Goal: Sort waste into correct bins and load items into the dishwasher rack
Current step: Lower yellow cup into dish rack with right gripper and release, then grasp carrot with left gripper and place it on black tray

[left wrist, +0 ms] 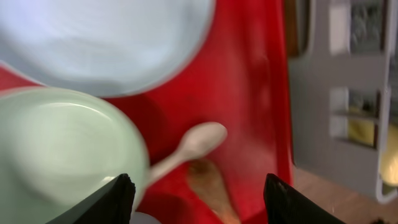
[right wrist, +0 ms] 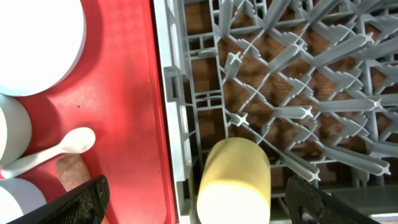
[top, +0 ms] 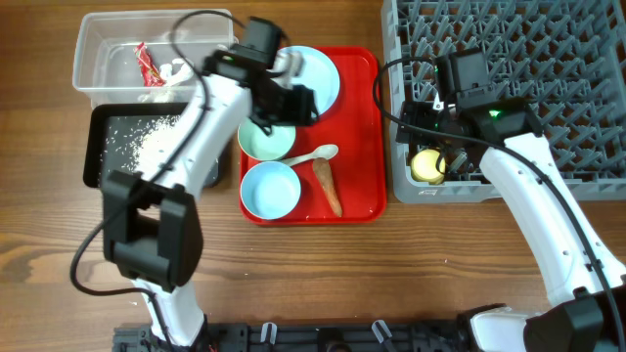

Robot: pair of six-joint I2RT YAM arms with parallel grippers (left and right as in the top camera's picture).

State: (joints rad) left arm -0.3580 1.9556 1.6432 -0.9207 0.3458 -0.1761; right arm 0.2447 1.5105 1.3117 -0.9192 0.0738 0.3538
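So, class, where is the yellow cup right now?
In the overhead view the yellow cup sits inside the grey rack, in its front-left corner nearest the robot, just right of the red tray.

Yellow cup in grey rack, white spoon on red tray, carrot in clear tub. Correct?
No: the orange carrot lies on the flat red serving tray beside the white plastic spoon, not in the clear plastic tub. The overhead view shows it. Rest holds.

2 bowls [top: 270, 189] [top: 265, 140]; plate [top: 318, 78], spoon [top: 313, 155], cup [top: 426, 164], carrot [top: 328, 186]: 1 ea.
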